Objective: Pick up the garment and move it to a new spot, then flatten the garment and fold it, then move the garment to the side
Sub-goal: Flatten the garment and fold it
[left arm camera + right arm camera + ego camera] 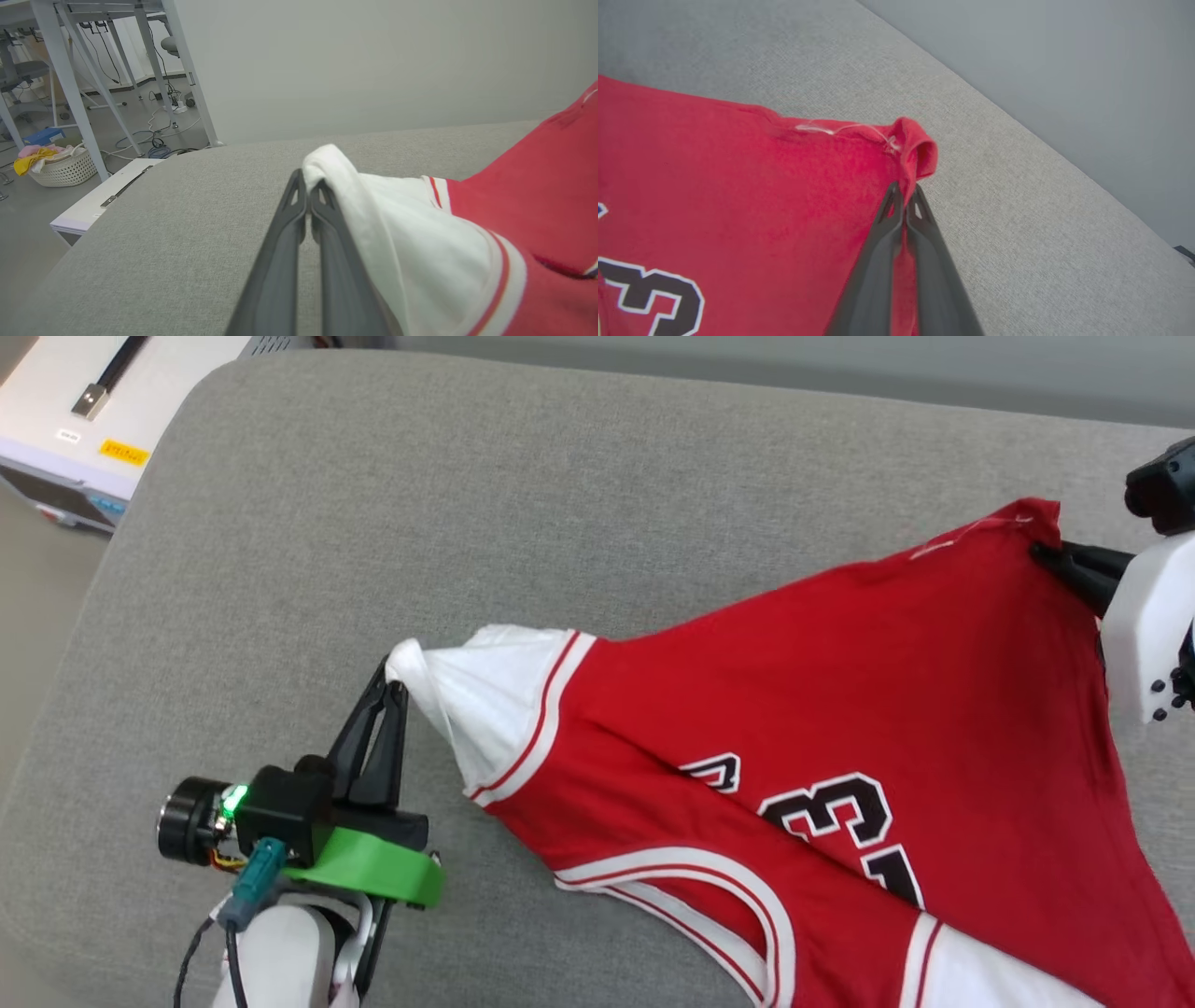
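The red shirt (840,691) lies across the right half of the grey cushion (373,523), stretched between the two arms, with the black number (826,807) facing up. The left gripper (394,683) is closed on the tip of a white sleeve (485,700), and the cloth is bunched into a small knot at its fingertips. The right gripper (1044,553) is closed too. It pinches the far red corner (1022,518) of the bottom edge, where the cloth curls over. The part between them looks pulled tight; I cannot tell how much of it touches the cushion.

I judge this cloth to be light, soft and without any stiffness, so it will sag and wrinkle wherever nothing holds it. It should not slide easily on the cushion, but a thin pinch at an edge can pull out. For flattening, corners and seams like these are good places to hold.
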